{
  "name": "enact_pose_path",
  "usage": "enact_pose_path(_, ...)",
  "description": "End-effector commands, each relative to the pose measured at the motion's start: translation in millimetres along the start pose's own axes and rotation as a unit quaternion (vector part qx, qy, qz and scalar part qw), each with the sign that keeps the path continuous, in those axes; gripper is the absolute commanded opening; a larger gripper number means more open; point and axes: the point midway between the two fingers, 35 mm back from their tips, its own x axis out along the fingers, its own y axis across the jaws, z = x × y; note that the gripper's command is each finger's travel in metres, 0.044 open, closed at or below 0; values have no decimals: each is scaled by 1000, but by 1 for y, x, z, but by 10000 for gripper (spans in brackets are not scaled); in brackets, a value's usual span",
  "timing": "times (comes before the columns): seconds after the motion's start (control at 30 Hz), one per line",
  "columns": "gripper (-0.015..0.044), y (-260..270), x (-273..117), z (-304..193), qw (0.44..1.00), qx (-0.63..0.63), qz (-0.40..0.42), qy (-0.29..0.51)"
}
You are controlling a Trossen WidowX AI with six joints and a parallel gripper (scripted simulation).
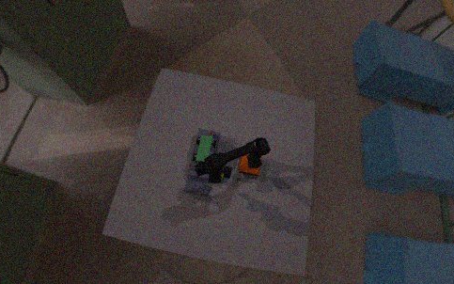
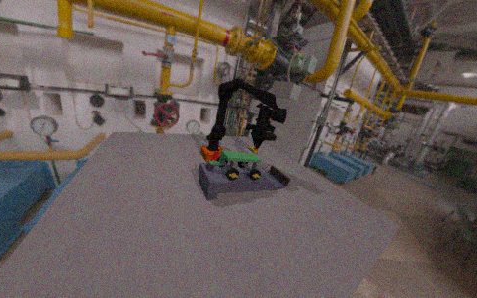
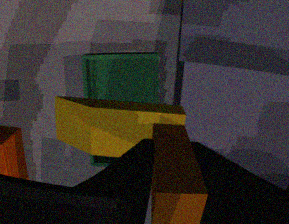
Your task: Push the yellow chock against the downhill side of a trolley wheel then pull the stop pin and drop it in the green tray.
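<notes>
Our gripper (image 1: pixel 216 179) (image 2: pixel 255 143) (image 3: pixel 169 151) was almost shut, pinching the yellow chock (image 1: pixel 222 175) (image 2: pixel 254 150) (image 3: pixel 102 127). Bumping the trolley (image 1: pixel 205 147) (image 2: pixel 242 157) could have rolled it toward the table's (image 1: pixel 210 251) (image 2: pixel 171 247) (image 3: pixel 25 35) bottom edge, seen from above.

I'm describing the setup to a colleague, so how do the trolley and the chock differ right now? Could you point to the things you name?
The trolley (image 1: pixel 205 147) (image 2: pixel 240 157) has a flat green deck; the chock (image 2: pixel 255 150) (image 3: pixel 105 127) has a yellow body and an orange handle. The trolley has wheels, while the chock shows none. The trolley stands on the ramp (image 1: pixel 197 188) (image 2: pixel 210 185) (image 3: pixel 235 90), while the chock is held in the gripper (image 1: pixel 216 178) (image 2: pixel 256 145) (image 3: pixel 169 151). Both show yellow: the trolley on its wheel hubs.
</notes>
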Motion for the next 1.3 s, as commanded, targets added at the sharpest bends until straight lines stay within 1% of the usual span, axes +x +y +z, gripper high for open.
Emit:
enact_pose_path(0.0,0,-6,1,16,1000,1,-2,0)
enact_pose_path(0.13,0,-7,1,19,1000,-23,-1,1)
enact_pose_path(0.37,0,-7,1,19,990,-143,3,10)
enact_pose_path(0.63,0,-7,1,20,960,-281,9,19)
enact_pose_path(0.93,0,-7,1,21,903,-428,16,28)
enact_pose_path(1.27,0,-7,1,22,814,-579,26,36)
